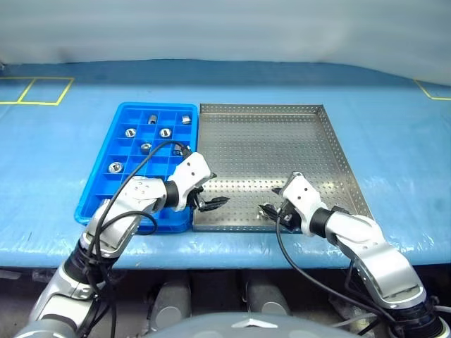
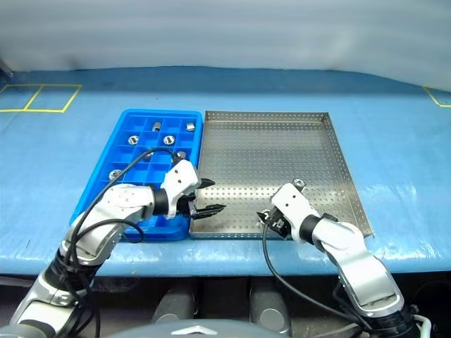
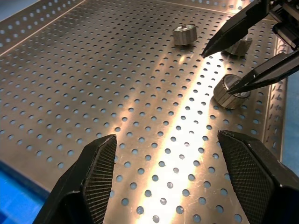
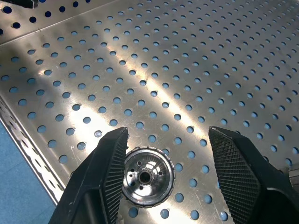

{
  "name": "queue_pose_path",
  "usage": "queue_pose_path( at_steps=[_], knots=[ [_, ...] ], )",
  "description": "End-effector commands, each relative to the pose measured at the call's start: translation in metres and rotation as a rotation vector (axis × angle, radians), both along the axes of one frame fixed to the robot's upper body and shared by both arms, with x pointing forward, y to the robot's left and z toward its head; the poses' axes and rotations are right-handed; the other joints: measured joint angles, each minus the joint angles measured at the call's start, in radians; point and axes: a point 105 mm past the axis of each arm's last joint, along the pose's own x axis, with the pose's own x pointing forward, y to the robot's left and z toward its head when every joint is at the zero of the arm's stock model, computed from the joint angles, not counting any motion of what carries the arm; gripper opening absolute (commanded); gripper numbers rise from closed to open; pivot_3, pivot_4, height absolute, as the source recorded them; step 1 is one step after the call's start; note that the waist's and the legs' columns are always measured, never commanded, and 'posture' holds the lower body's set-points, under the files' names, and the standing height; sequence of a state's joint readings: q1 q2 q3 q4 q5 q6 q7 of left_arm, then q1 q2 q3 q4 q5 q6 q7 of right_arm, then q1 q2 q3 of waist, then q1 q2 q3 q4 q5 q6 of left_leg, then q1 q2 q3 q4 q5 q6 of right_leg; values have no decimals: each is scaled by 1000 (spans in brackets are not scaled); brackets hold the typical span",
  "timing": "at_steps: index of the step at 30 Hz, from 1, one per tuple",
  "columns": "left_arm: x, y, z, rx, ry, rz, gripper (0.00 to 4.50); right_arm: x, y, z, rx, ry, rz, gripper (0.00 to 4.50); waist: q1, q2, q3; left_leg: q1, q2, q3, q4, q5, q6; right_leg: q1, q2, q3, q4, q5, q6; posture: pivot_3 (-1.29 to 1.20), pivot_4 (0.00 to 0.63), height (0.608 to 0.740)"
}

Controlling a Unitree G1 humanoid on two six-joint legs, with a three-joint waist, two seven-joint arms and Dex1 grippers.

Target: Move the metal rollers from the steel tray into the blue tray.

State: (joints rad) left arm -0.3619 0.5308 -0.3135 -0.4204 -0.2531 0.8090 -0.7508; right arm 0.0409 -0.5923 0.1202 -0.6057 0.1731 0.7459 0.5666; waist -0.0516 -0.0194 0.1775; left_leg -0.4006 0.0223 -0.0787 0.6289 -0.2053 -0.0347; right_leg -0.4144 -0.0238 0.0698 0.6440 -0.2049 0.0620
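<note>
Now both grippers hang over the steel tray (image 1: 282, 141), neither holding anything.

Left gripper (image 1: 213, 203) gapes wide at the tray's 7 o'clock; right gripper (image 4: 163, 168), half spread, brackets one of the metal rollers (image 4: 148, 176) near 6 o'clock. More rollers sit in compartments of the blue tray (image 1: 106, 151), at the steel tray's 9 o'clock.

You were looking at robotics lab or test cell, not home. Cues: long bench wrapped in blue sheeting (image 1: 394, 141), yellow tape squares (image 1: 42, 90) marked on it, perforated steel tray (image 1: 264, 116) beside blue grid-compartment tray (image 1: 106, 165) holding metal rollers (image 1: 165, 132), plain pale backdrop (image 1: 225, 28) behind.
</note>
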Motion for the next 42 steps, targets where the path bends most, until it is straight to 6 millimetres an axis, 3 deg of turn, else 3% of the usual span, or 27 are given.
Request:
queue_pose_path(
  at_steps=[1, 12, 15, 17, 20, 25, 29, 33, 42],
  knots=[
    [0, -8, 8, -12, -40, -42, 3745, 0, 2, 6, 28, 0, -14, 2904, -6, 0, 0, 0, 0, 0, 0, 0, 0, 0, 0, 0, 0, 0, 0, -60, 150, 740],
    [-4, -9, 4, -3, -29, -50, 3745, 8, 3, -17, 43, 123, -67, 2904, -13, 0, 0, 0, 0, 0, 0, 0, 0, 0, 0, 0, 0, 0, 0, -16, 150, 740],
    [-5, -8, 4, -5, -26, -44, 3793, 9, 1, -20, 23, 134, -73, 2308, -13, 0, 0, 0, 0, 0, 0, 0, 0, 0, 0, 0, 0, 0, 0, -10, 150, 740],
    [-6, -7, 4, -4, -26, -38, 3793, 9, 1, -20, 21, 136, -67, 2308, -13, 0, 0, 0, 0, 0, 0, 0, 0, 0, 0, 0, 0, 0, 0, -7, 150, 740],
    [-4, -5, 4, -4, -28, -23, 3793, 9, 2, -19, 23, 138, -63, 1728, -11, 0, 0, 1, 0, 0, 1, 0, 0, 1, 0, 0, 0, 0, 0, -4, 150, 740],
    [1, 0, 9, -36, -41, 29, 3793, 15, 10, -5, 31, 58, -28, 1665, -14, 0, 0, 1, 0, 0, 1, 0, 0, 1, 0, 0, 0, 0, 0, 2, 150, 740],
    [5, 14, 14, -66, -37, 105, 3793, 24, 21, 15, 58, -31, 5, 1665, -15, 0, 0, 1, 1, 0, 1, 0, 0, 0, 1, 0, 1, 0, 0, 17, 150, 740],
    [4, 36, 20, -59, -60, 191, 3793, 40, 45, 45, 119, -199, 82, 1665, -12, 0, 0, 0, 1, 0, -1, 0, 0, -1, 1, 0, 0, 0, 0, 46, 150, 740],
    [17, 109, 51, -105, -225, 679, 3793, 84, 109, 70, 234, -297, 204, 1665, 20, 0, 0, 0, 1, -2, -1, 0, 0, 0, 1, -1, 0, 0, 0, 167, 150, 740]
  ],
)
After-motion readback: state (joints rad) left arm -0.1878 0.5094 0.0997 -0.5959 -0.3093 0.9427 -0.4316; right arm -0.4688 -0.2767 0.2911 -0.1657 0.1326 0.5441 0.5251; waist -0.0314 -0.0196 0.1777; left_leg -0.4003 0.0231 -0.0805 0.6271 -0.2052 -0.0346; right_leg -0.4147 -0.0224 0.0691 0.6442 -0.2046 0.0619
